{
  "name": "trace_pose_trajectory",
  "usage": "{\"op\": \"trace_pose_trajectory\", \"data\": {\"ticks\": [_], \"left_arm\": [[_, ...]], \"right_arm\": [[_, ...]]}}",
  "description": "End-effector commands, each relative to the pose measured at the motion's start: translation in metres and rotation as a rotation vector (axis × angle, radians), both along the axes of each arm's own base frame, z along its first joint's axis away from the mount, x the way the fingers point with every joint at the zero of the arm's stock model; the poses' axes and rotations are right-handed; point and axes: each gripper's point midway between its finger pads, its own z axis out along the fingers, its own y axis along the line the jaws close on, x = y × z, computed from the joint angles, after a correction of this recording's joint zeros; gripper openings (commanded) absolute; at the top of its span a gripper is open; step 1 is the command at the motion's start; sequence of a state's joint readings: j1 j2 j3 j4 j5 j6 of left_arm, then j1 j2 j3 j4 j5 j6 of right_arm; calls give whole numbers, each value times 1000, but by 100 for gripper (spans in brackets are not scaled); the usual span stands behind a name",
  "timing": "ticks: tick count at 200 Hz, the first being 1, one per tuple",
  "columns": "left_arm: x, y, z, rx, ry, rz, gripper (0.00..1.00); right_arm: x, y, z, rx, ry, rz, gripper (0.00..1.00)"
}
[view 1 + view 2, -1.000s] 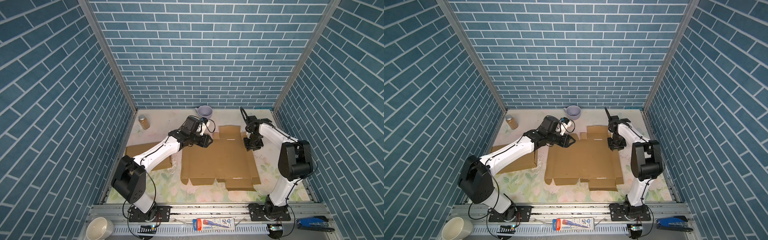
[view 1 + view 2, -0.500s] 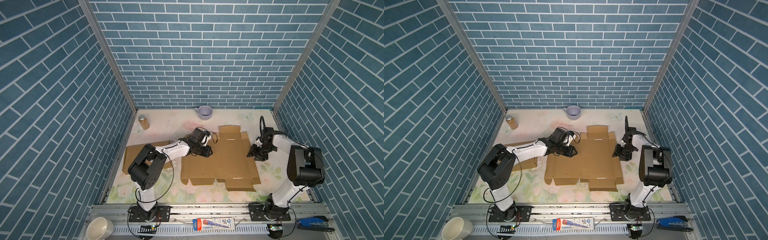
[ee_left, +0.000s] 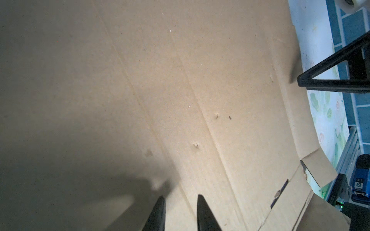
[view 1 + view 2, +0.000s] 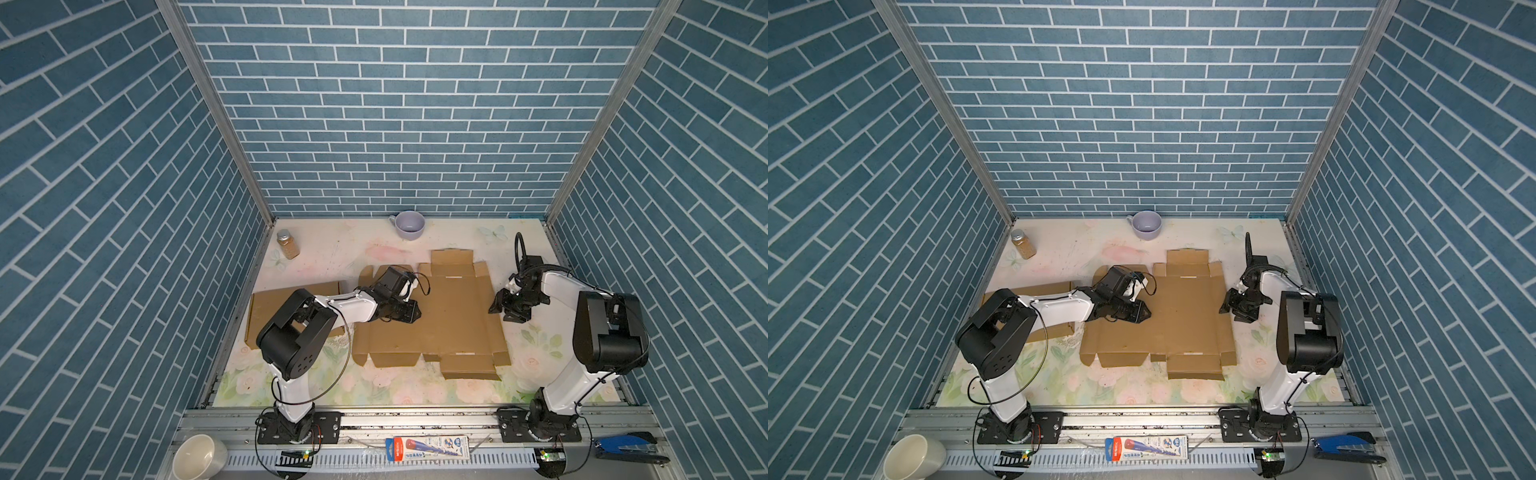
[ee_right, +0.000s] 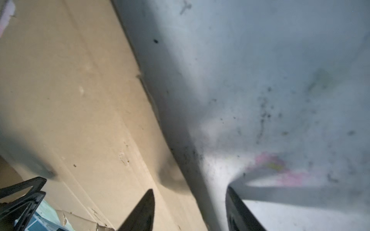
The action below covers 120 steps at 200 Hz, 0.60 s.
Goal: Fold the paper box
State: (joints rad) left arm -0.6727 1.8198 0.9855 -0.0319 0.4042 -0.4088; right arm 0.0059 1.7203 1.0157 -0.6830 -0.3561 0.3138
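Note:
The paper box (image 4: pixel 453 328) (image 4: pixel 1187 324) is a flat, unfolded brown cardboard blank in the middle of the table. My left gripper (image 4: pixel 412 312) (image 4: pixel 1144 314) lies low over its left half. In the left wrist view this gripper (image 3: pixel 181 200) has a narrow gap and only bare cardboard (image 3: pixel 180 80) under it. My right gripper (image 4: pixel 505 311) (image 4: pixel 1234 311) sits at the blank's right edge. It is open in the right wrist view (image 5: pixel 190 197), with one finger over the cardboard (image 5: pixel 70 100) and the other over the table (image 5: pixel 270 80).
A second flat cardboard sheet (image 4: pixel 291 303) lies at the left under my left arm. A purple cup (image 4: pixel 409 224) and a spice jar (image 4: pixel 287 244) stand at the back. A white mug (image 4: pixel 199 457), a packaged pen (image 4: pixel 428 448) and a blue stapler (image 4: pixel 627 453) lie on the front rail.
Both arms folded down lower. My left gripper slid toward the front over the cardboard and narrowed. My right gripper moved nearer along the right edge and opened wider.

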Motion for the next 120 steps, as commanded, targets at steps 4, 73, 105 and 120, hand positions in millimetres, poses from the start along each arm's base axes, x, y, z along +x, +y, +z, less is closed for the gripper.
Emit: {"op": "trace_pose_trajectory", "data": {"ticks": [4, 73, 105, 120], "left_arm": [[-9, 6, -17, 27, 27, -2, 28], [-25, 2, -34, 23, 65, 1, 27], [-33, -3, -34, 9, 75, -3, 27], [-35, -7, -25, -17, 71, -6, 28]], "right_arm": [[-16, -10, -8, -50, 57, 12, 61], [-11, 40, -6, 179, 13, 41, 37], [-3, 46, 6, 189, -28, 34, 22], [-5, 36, 8, 55, -25, 71, 10]]}}
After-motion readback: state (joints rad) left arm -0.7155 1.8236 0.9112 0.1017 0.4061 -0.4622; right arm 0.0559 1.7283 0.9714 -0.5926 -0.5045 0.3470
